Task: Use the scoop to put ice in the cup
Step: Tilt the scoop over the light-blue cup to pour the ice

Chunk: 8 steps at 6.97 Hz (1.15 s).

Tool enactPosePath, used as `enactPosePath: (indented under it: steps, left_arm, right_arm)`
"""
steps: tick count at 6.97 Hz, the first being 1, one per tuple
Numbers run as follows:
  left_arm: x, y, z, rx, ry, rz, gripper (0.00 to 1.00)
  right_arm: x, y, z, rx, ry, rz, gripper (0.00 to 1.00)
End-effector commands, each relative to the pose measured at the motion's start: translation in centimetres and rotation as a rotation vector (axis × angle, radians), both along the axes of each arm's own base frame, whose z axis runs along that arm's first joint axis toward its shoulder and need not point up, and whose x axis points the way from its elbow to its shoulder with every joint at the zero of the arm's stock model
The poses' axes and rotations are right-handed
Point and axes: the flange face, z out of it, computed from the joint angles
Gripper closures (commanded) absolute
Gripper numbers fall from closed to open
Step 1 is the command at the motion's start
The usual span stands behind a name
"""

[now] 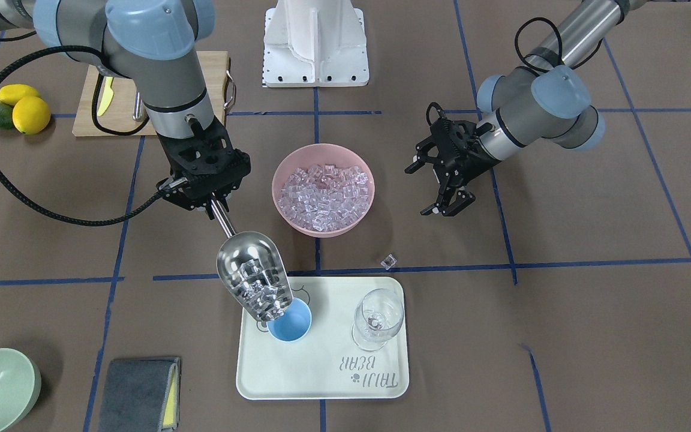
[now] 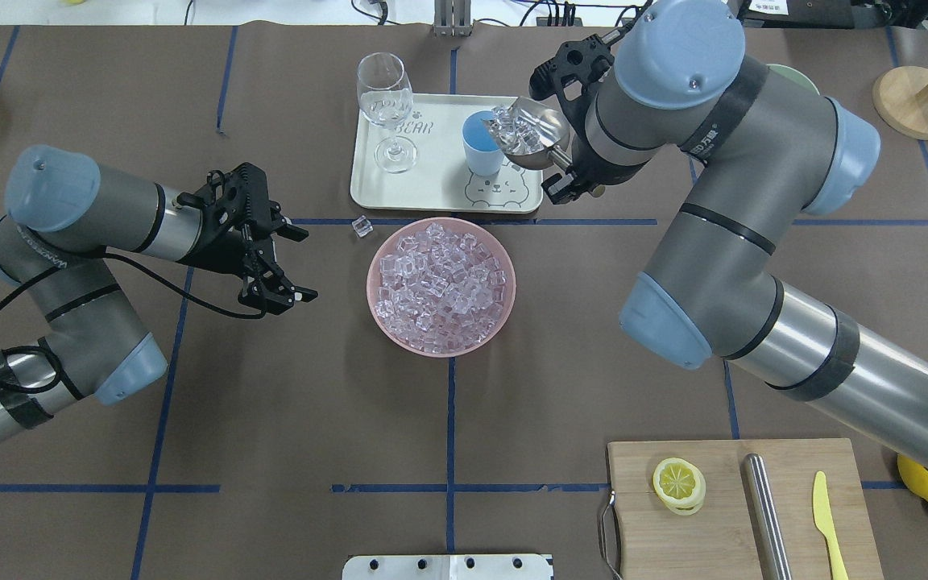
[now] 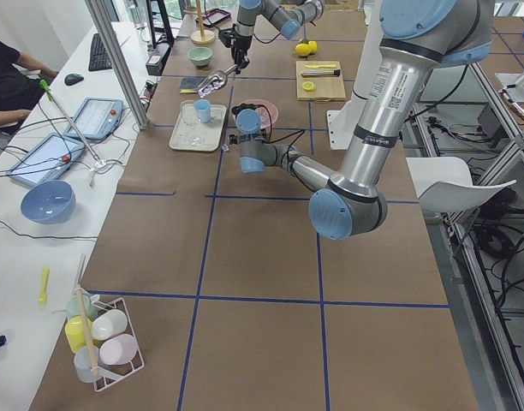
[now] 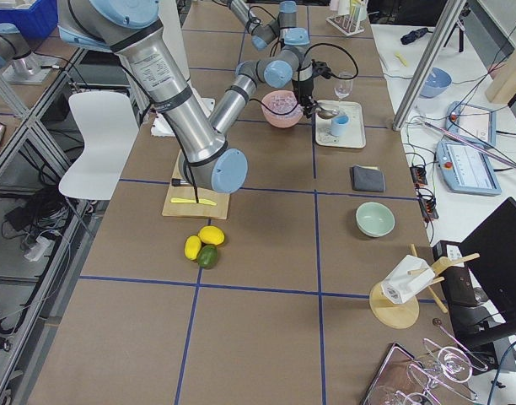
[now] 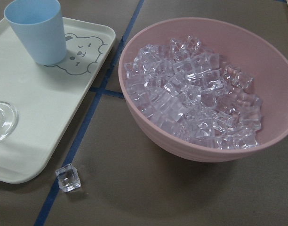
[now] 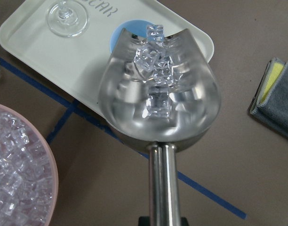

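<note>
Across the desk (image 1: 561,336), in the front-facing view, the right gripper (image 1: 216,206) had its fingers pinched on the rod handle of the scoop (image 1: 249,264). The scoop slanted down toward 5 o'clock, its lip over the rim of the cup (image 1: 293,327). The ice (image 1: 263,295) lay crowded at the scoop's lip, and what showed of the cup's inside looked bare. The cup stood at 9 o'clock on the tray (image 1: 321,378) and the wine glass (image 1: 377,318) at 3 o'clock. The pink bowl (image 1: 278,180) of spare cubes lay beyond the tray at 12 o'clock. A stray cube (image 1: 388,261) sat on the desk just off the tray's 1 o'clock corner. The left gripper (image 1: 446,208) hung at the bowl's 3 o'clock, fingers spread and empty.

From overhead, the scoop met the cup from 3 o'clock, its mouth overlapping the rim. The left gripper hung well apart at the bowl's 9 o'clock.

In the right wrist view, the scoop's mouth looked wider than the cup, with one cube perched at the lip. By my reading, the pour was the step in hand. To do it well, the lip should sit centred and close over the cup. The tilt should then rise slowly so the cubes slide singly; a quick tip would likely scatter them onto the tray.

In the left wrist view the cup stood upright at 11 o'clock.
</note>
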Motion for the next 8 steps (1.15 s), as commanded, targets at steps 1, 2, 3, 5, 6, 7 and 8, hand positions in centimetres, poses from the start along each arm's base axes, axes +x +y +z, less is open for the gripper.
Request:
enactPosePath:
  steps: [1,2,3,5,6,7,8]
  left_arm:
    - [0.1,0.0,0.2,-0.002,-0.003,0.000,0.00]
    - [0.2,0.1,0.3,-0.003,-0.004,0.002,0.00]
    - [0.3,0.1,0.3,-0.004,-0.006,0.002,0.00]
    - [0.3,0.1,0.3,-0.004,-0.006,0.002,0.00]
    - [0.3,0.1,0.3,-0.004,-0.006,0.002,0.00]
    - [0.3,0.1,0.4,-0.005,-0.007,0.000,0.00]
    - [0.2,-0.1,0.3,-0.014,-0.009,-0.005,0.00]
  right_arm:
    - [-0.4,-0.8,-0.6,-0.010,0.032,-0.065,1.00]
    - [0.0,-1.2,-1.1,-0.007,0.054,-0.087,1.00]
    - [0.0,-1.3,-1.0,-0.023,0.065,-0.102,1.00]
    - [-0.2,-3.2,-3.0,-0.045,0.091,-0.124,1.00]
    - [0.0,-3.4,-2.9,-0.050,0.088,-0.126,1.00]
    - [0.1,-3.4,-2.8,-0.050,0.093,-0.132,1.00]
    - [0.7,-3.4,-3.1,-0.046,0.082,-0.132,1.00]
